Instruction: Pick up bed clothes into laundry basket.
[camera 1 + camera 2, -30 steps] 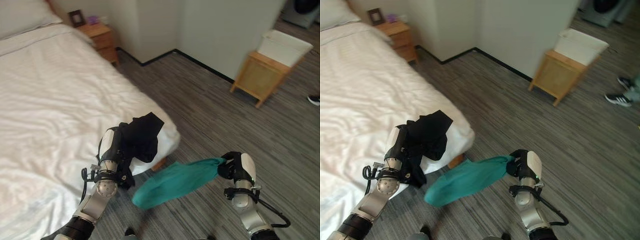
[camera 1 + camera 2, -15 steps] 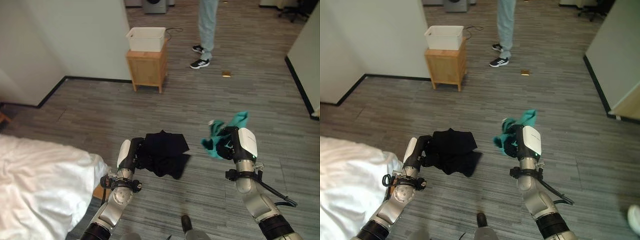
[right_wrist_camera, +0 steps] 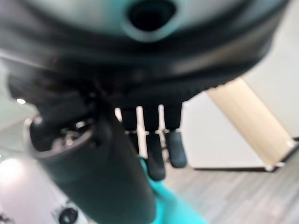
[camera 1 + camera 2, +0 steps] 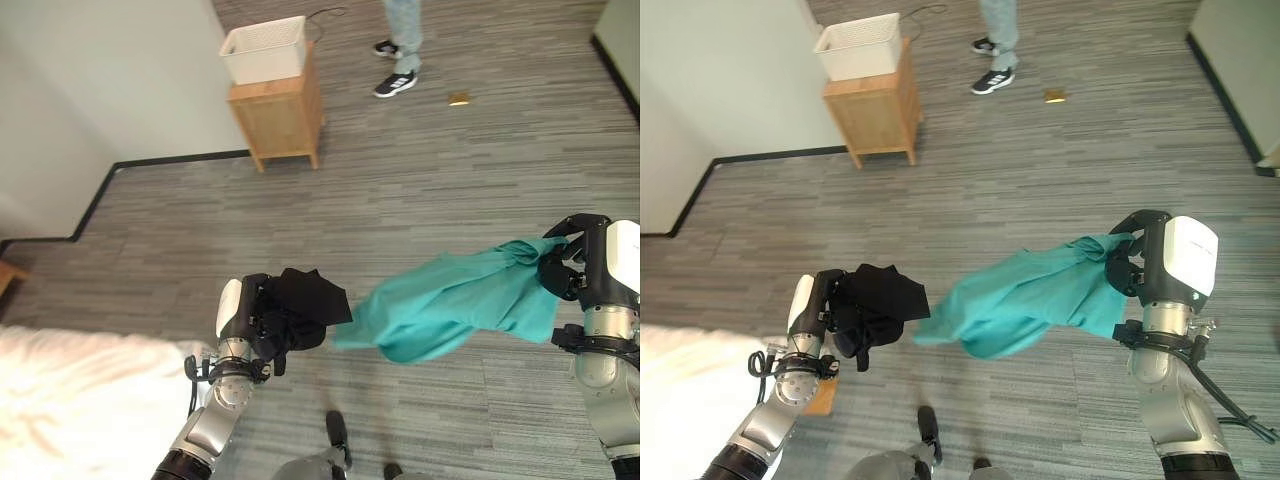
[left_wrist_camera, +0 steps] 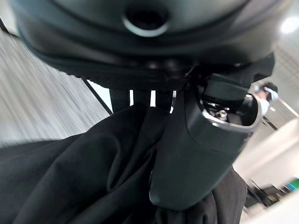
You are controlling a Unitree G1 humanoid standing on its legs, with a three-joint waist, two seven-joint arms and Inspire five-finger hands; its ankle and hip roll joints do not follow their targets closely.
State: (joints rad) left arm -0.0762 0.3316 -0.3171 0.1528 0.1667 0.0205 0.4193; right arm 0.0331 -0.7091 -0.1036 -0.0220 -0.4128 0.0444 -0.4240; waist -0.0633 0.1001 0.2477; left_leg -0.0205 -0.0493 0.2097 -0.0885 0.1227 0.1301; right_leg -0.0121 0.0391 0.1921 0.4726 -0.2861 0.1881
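My left hand (image 4: pixel 248 318) is low at the left, shut on a bunched black garment (image 4: pixel 305 300); in the left wrist view the thumb (image 5: pixel 201 154) presses into the black cloth (image 5: pixel 70 177). My right hand (image 4: pixel 577 268), at the right, is shut on a teal garment (image 4: pixel 450 302) that trails out toward the left, above the floor. In the right wrist view, fingers (image 3: pixel 159 156) curl over teal cloth (image 3: pixel 174 211). A white laundry basket (image 4: pixel 265 48) sits on a small wooden stand (image 4: pixel 280 118) far ahead, by the wall.
The white bed's corner (image 4: pixel 60 400) lies at the lower left. A person's legs and shoes (image 4: pixel 398 60) stand beyond the stand. A small brown item (image 4: pixel 460 98) lies on the grey plank floor. A white wall (image 4: pixel 90 90) fills the left.
The camera has swung, so the basket's stand sits further left. The teal garment, bunched at my right hand before, now streams out leftward. Both hands keep their hold.
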